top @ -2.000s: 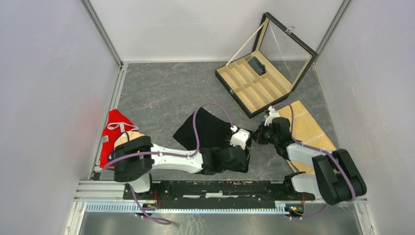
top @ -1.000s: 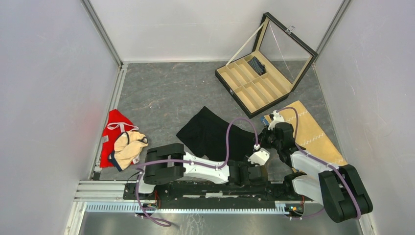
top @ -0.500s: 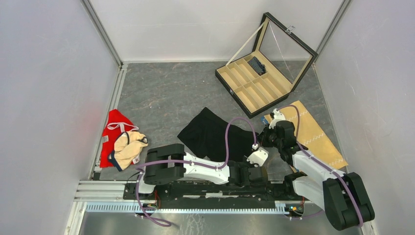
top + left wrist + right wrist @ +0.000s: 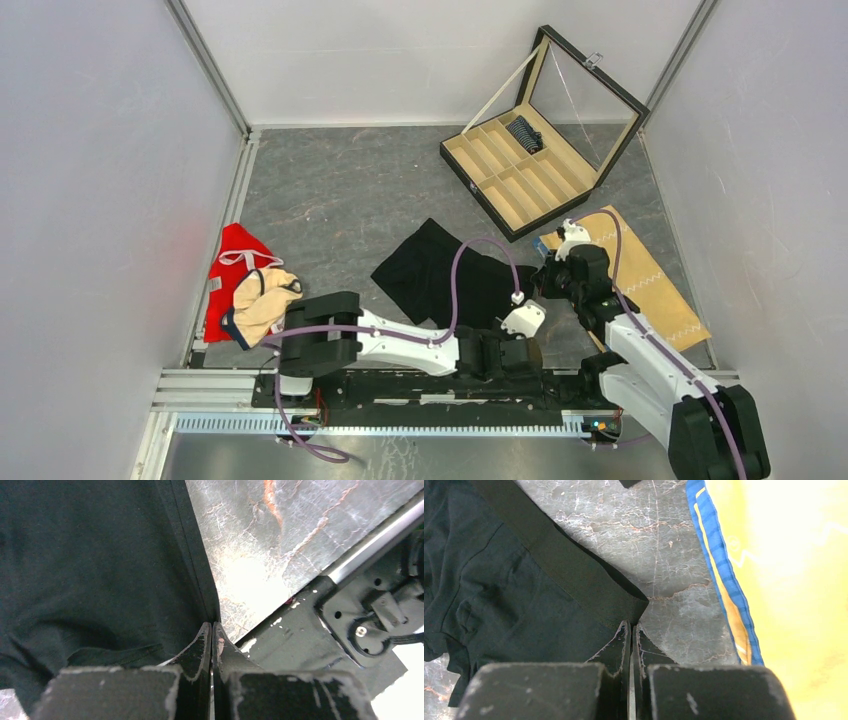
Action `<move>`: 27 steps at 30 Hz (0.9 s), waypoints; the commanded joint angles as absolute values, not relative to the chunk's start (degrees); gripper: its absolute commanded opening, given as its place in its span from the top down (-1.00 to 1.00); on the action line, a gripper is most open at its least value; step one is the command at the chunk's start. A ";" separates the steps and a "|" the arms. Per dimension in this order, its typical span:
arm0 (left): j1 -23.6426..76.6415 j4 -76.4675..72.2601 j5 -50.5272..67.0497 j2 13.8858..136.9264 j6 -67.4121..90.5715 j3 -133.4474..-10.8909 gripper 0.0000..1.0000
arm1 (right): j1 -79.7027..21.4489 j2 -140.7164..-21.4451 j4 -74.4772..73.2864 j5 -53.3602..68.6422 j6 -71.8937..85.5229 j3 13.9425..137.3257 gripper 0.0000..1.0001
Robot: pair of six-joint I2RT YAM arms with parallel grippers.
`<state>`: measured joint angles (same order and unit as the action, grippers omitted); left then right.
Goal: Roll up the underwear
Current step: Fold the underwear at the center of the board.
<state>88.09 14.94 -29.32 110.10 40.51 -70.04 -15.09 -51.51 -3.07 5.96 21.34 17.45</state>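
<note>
The black underwear (image 4: 440,275) lies spread just in front of the compartment box (image 4: 478,195). The left gripper (image 4: 211,630) pinches an edge away from the box and the right gripper a corner near it; lifting both evenly should start a straight, tight roll.

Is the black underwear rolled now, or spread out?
Spread out. The underwear lies flat on the table, with no rolled part, only some wrinkles.

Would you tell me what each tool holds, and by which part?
Both grip the black underwear: the right tool its waistband corner, the left tool a hemmed edge.
</note>
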 commanded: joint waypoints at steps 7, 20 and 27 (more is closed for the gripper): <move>88.05 12.09 -29.01 98.13 35.73 -67.18 0.96 | -14.73 -45.70 -9.15 2.29 18.91 21.14 0.99; 82.70 11.35 -28.94 84.57 34.86 -57.93 0.96 | -14.93 -45.85 -14.70 11.48 24.20 31.36 1.00; 77.04 11.55 -28.94 76.72 35.27 -51.16 0.96 | -18.29 -52.66 -7.99 12.09 29.85 33.89 1.00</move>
<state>79.68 12.69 -28.34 80.95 36.86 -53.84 -16.23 -49.63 -13.37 11.53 25.71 30.39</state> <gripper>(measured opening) 0.032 0.010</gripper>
